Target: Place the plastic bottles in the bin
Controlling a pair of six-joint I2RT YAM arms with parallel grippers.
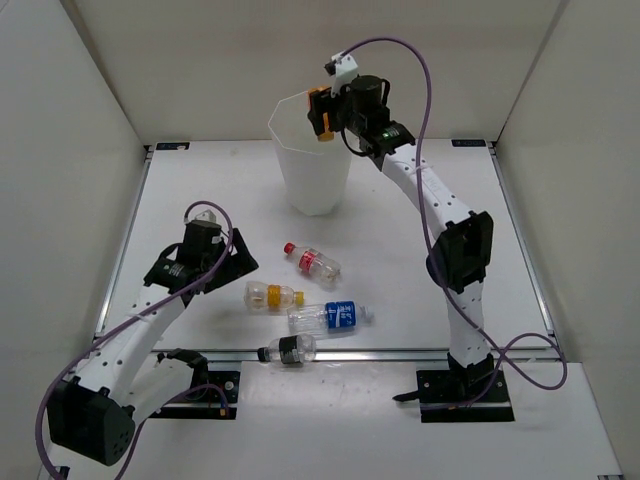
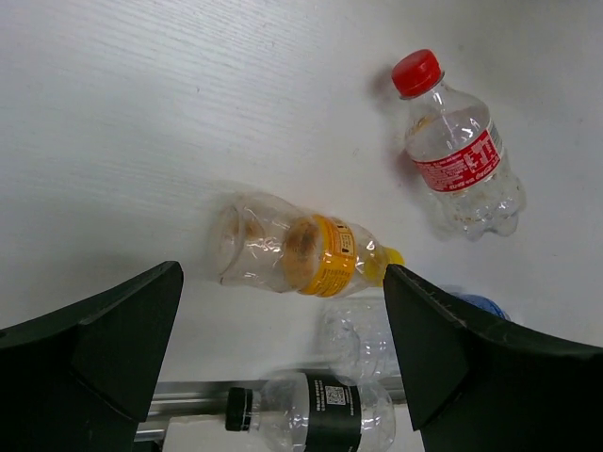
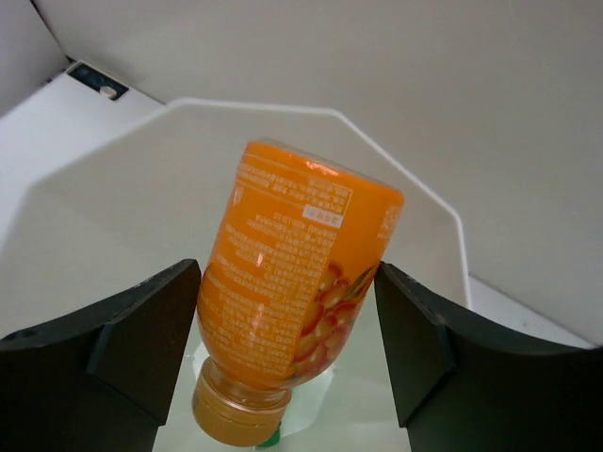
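Over the far bin [image 1: 305, 185], right gripper [image 3: 287, 301] opens around a probably light, slippery orange bottle [image 3: 297, 254] mid-body; left gripper [image 2: 283, 282] gapes wide, empty, above yellow-capped bottle [image 2: 306, 250].

glossy orange plastic bottle [image 3: 297, 282], translucent bin [image 3: 113, 207], matt table [image 2: 141, 113]

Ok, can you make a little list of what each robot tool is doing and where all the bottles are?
right tool: opening around the orange bottle, cap pointing down, over the bin
left tool: open, holding nothing, above the yellow-cap bottle
lying on the table: yellow-cap bottle, red-label bottle, blue-label bottle, black-band bottle
bin: standing upright at the far side of the table
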